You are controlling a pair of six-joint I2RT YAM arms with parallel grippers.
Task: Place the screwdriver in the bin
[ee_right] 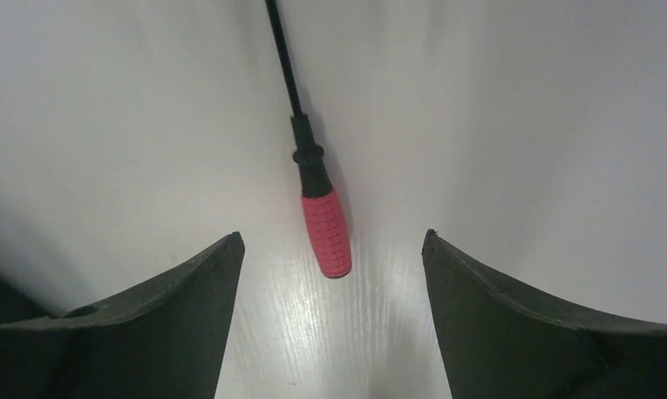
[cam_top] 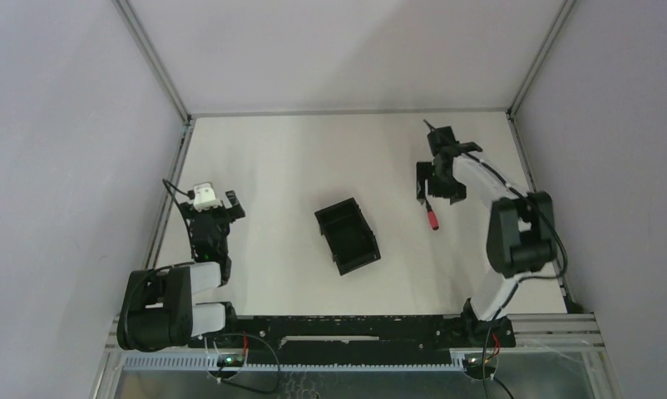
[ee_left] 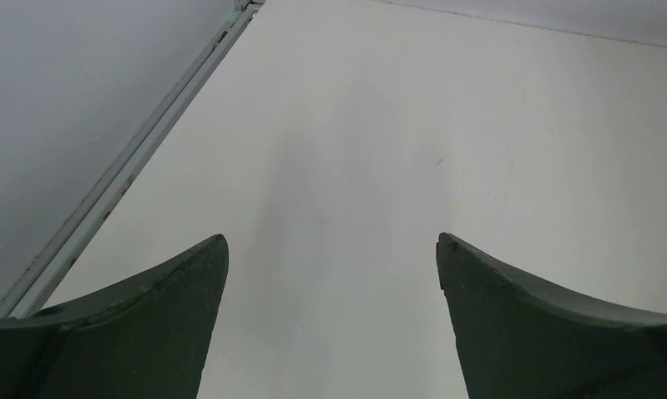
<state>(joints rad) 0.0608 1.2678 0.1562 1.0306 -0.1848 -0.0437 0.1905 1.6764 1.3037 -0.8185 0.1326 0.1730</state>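
While the screwdriver (ee_right: 323, 223) lies flat on the white table (cam_top: 297, 158), on its right part and outside the bin (cam_top: 348, 237), the right gripper (ee_right: 332, 236) hangs just over it with its two fingers spread wide and holding nothing. In the right wrist view the red handle sits in the gap between the fingers, touching neither of them, and the thin black shaft points away from the camera. The bin stands near the middle of the table, turned at an angle, apart from the screwdriver. The left gripper (ee_left: 332, 239) is at the left side of the table, also wide open, with the white surface showing between its fingers.
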